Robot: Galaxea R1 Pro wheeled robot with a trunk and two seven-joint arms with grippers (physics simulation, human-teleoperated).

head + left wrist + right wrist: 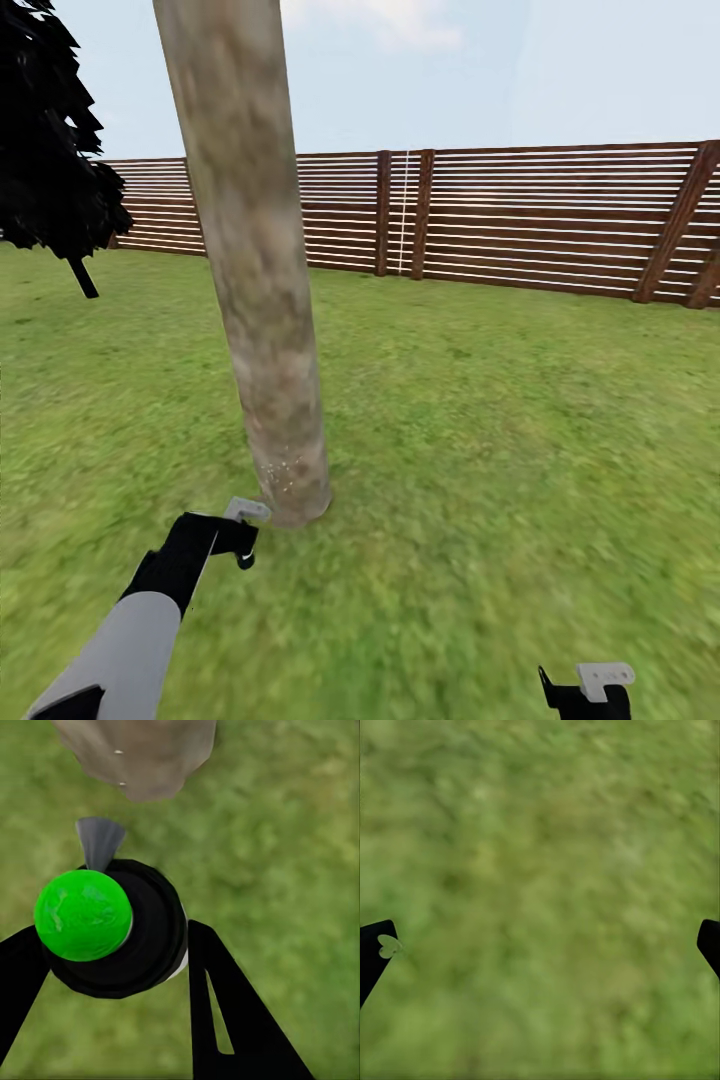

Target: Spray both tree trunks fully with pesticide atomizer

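A thick grey-beige tree trunk [262, 300] rises from the lawn [480, 420] just ahead of me. A few white pesticide specks [281, 470] dot its base. My left gripper [238, 542] hangs low beside the trunk's foot. In the left wrist view the left gripper [112, 945] is shut on the pesticide atomizer [146, 937], a black round body with a bright green top [82, 915] and a grey nozzle [98, 841] aimed at the trunk base [142, 754]. My right gripper [590, 692] is low at the right, and the right gripper [540, 949] is open over bare grass.
A brown slatted fence [520, 215] closes the lawn at the back. A very dark tree [50, 130] with a thin leaning trunk stands at the far left. Grass stretches wide to the right of the trunk.
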